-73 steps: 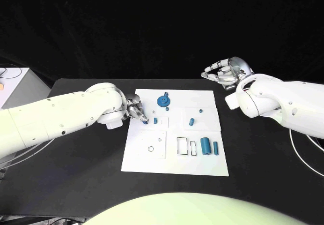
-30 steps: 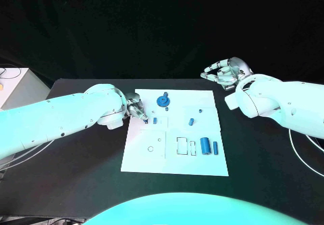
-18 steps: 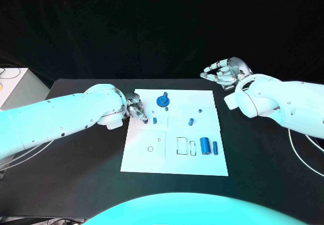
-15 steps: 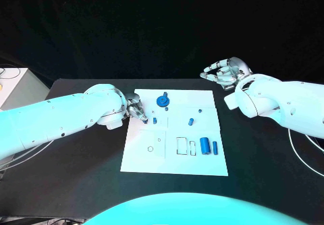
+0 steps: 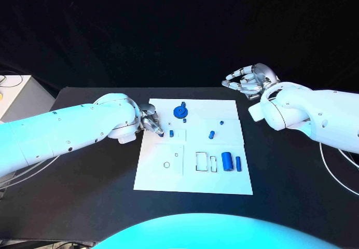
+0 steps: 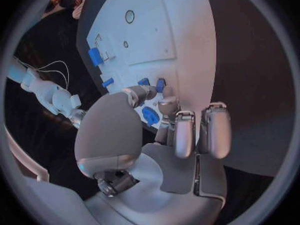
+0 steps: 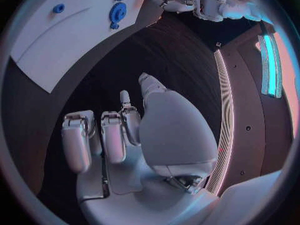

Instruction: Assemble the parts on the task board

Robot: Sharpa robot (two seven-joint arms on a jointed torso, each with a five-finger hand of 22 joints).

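The white task board (image 5: 194, 179) lies mid-table. My left hand (image 5: 150, 122) hovers at its left edge, and its thumb and fingers pinch a small blue part (image 6: 150, 116) just above the board (image 6: 150, 35). A short blue peg (image 5: 171, 133) stands right beside those fingertips. A blue gear (image 5: 180, 110) sits near the far edge, with another peg (image 5: 211, 135) and a small blue stud (image 5: 221, 123) farther right. Two blue cylinders (image 5: 226, 158) lie by the rectangular slots (image 5: 202, 161). My right hand (image 5: 247, 80) is raised beyond the board's far right corner, fingers apart and empty (image 7: 125, 135).
A white box (image 5: 15, 93) stands at the table's left edge. A thin cable (image 5: 336, 161) runs along the right side below my right arm. A small black circular outline is on the board's near left part.
My left hand's fingertips have stayed where they were, still pinching the small part. The right hand has stayed where it was.
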